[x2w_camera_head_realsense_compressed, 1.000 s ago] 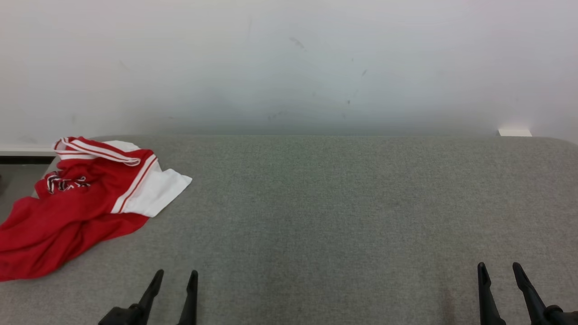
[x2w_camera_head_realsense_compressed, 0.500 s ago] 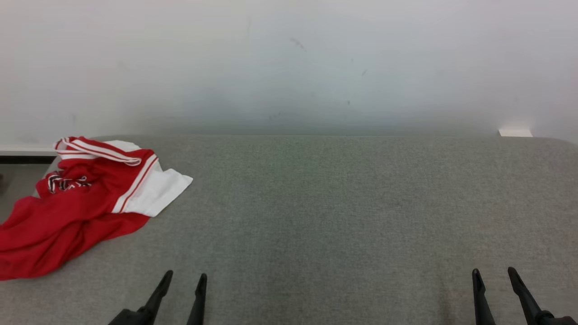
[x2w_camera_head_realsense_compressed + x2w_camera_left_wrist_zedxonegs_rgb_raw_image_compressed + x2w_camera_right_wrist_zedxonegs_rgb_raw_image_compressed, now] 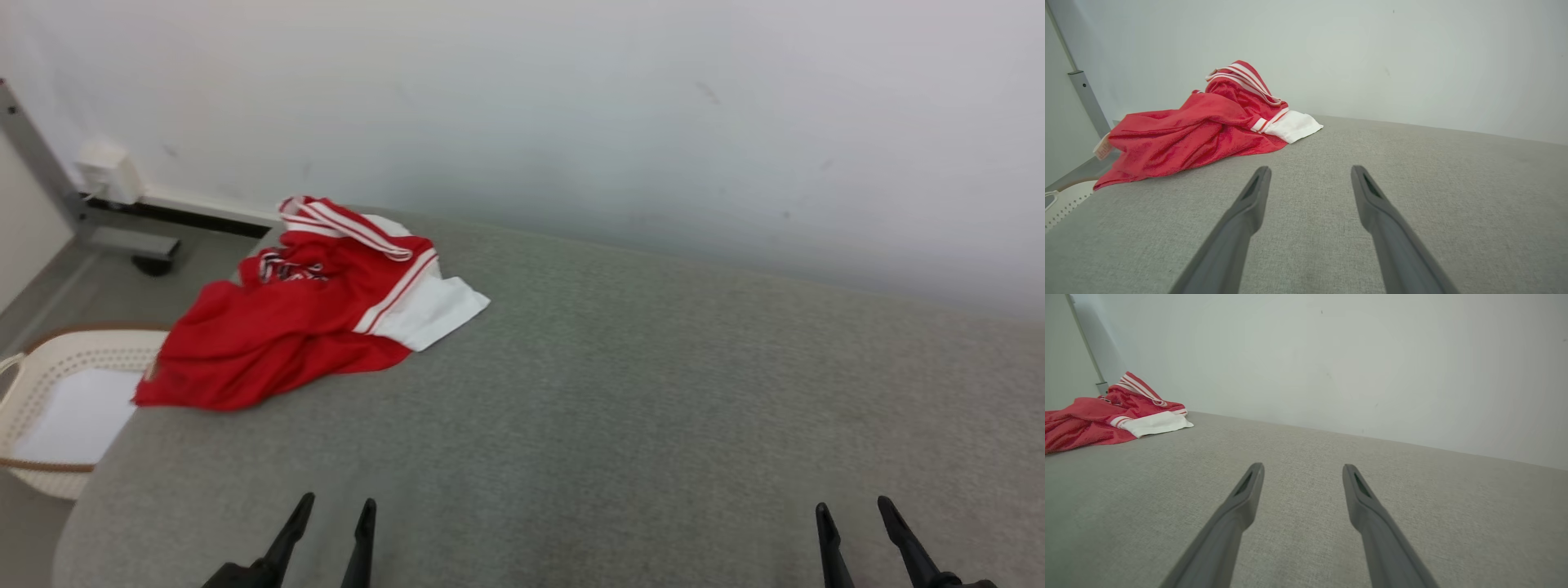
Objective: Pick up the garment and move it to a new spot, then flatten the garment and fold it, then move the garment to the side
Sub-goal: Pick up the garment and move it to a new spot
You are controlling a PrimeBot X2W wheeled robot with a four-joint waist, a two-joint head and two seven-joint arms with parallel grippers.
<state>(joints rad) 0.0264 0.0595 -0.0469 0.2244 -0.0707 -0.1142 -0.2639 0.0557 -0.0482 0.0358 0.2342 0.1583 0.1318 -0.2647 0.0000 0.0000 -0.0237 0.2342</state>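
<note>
Two empty grippers, left gripper [image 3: 337,500] and right gripper [image 3: 851,504], hover over the near edge of the grey table [image 3: 612,392], fingers spread apart. The crumpled red garment [image 3: 310,327] lies at the table's far left corner, its long axis roughly along the left edge; your left gripper is nearer.

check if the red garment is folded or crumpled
Crumpled, not folded: the garment lies bunched in loose wrinkles near the far left corner of the grey surface.
</note>
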